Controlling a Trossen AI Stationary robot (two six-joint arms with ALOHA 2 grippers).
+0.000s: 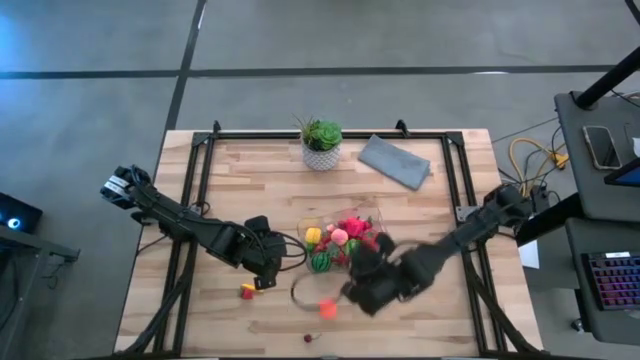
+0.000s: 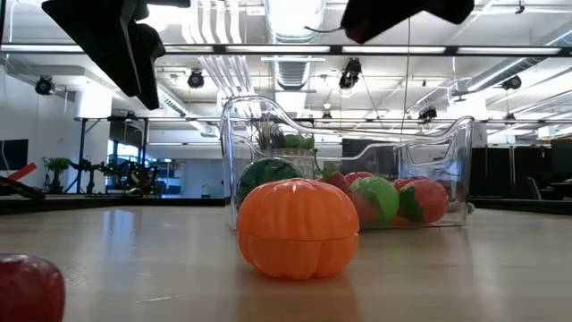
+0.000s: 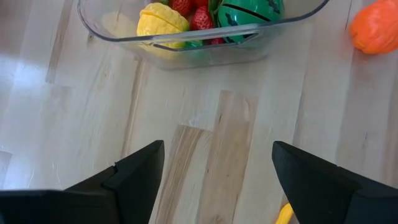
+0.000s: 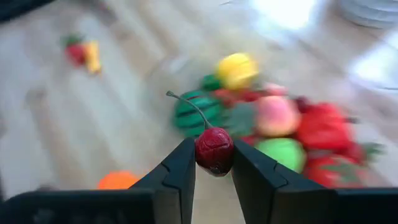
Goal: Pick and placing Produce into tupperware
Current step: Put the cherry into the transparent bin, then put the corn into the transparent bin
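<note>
The tupperware (image 1: 300, 228) is a clear shallow box near the table's middle, holding a yellow fruit, a striped green melon (image 3: 249, 12), strawberries and pink and green pieces. My right gripper (image 1: 354, 274) hangs over its near right side, shut on a dark red cherry (image 4: 214, 150). My left gripper (image 3: 217, 155) is open over bare wood just left of the tupperware (image 3: 186, 43). An orange pumpkin (image 2: 298, 228) sits on the table near the box. A red and yellow piece (image 1: 247, 291) and a small red fruit (image 1: 308, 338) also lie loose. My right gripper pinches the cherry's round body (image 4: 214, 155) between its two fingertips (image 4: 181, 168). The thin stem (image 4: 186, 106) sticks out free beyond the fingers. The cherry is lifted clear, above the produce in the tupperware (image 4: 273, 124).
A green potted plant in a white pot (image 1: 321, 143) and a folded grey cloth (image 1: 395, 160) sit near the far edge. Black rails (image 1: 195, 190) run along the table's left and right sides. Bare wood lies left of and near the tupperware.
</note>
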